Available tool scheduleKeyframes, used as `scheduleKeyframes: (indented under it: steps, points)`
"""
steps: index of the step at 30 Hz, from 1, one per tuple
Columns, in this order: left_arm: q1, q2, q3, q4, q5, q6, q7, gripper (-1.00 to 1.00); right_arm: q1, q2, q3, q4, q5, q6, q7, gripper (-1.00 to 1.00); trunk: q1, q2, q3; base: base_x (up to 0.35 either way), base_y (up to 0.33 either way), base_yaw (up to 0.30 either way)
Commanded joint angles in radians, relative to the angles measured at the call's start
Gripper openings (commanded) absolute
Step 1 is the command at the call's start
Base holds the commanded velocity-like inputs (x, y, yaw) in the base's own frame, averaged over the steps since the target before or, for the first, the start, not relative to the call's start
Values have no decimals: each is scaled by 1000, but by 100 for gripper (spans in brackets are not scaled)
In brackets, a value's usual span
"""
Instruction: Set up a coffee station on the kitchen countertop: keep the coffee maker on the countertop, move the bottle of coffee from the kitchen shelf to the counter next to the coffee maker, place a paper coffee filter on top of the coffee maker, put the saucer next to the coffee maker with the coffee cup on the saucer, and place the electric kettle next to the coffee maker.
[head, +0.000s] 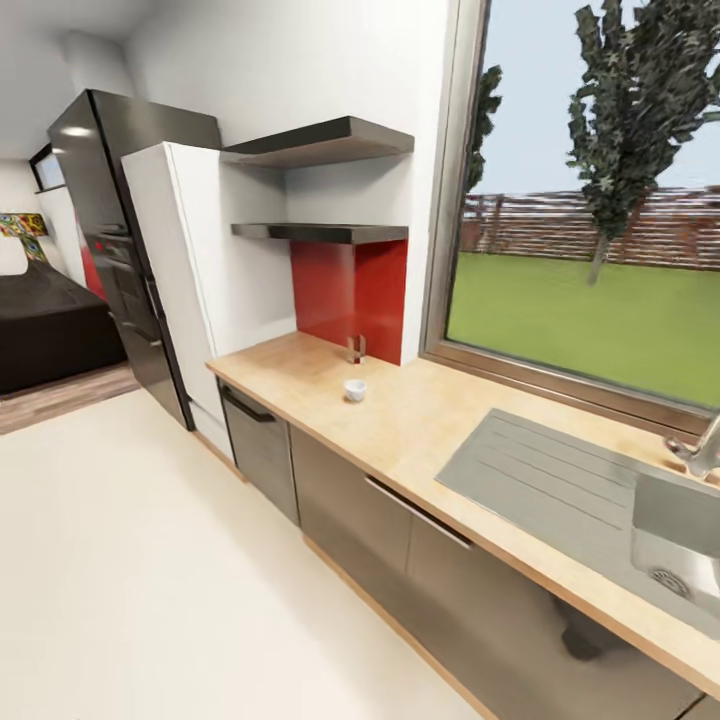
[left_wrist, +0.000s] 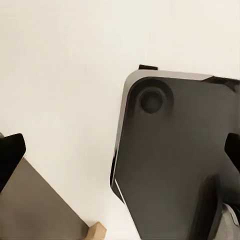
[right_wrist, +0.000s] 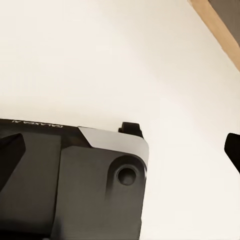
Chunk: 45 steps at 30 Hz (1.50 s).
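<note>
A small white coffee cup (head: 355, 389) stands on the wooden countertop (head: 420, 430), near its left end. Just behind it, against the red backsplash (head: 352, 290), is a small metallic object (head: 356, 348) too small to identify. Two dark wall shelves (head: 322, 232) hang above; I see them from below, so their tops are hidden. In the left wrist view my left gripper (left_wrist: 120, 155) is open, its dark fingertips (left_wrist: 11, 155) far apart over my own black base (left_wrist: 175, 165) and the pale floor. My right gripper (right_wrist: 122, 150) is open too, above the base and floor.
A steel sink (head: 680, 540) with drainboard and tap sits at the counter's right, under a big window (head: 600, 200). Grey cabinets (head: 380, 510) run below. A white tall cabinet (head: 190, 290) and black fridge (head: 110, 250) stand left. Pale floor (head: 150, 580) spreads in front.
</note>
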Motion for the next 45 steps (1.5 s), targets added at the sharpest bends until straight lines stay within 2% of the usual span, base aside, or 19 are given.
scheduleKeyframes:
  steps: [1, 19, 45]
  points:
    - [-1, -1, -6, 1, 9, -3, 2, 100, 0, 0, 9, -2, -9, 6, -5, 100, 1, -2, -2, 146, 333, 74]
    - [-1, -2, -6, 1, 9, -3, 2, 100, -1, -1, 9, -2, -9, 4, -5, 100, 1, -2, -2, 155, 328, 5]
    - [-1, -2, -6, 1, 9, -4, 2, 100, -1, -1, 10, -2, -7, 2, -5, 100, 1, -2, -2, 231, 279, 0]
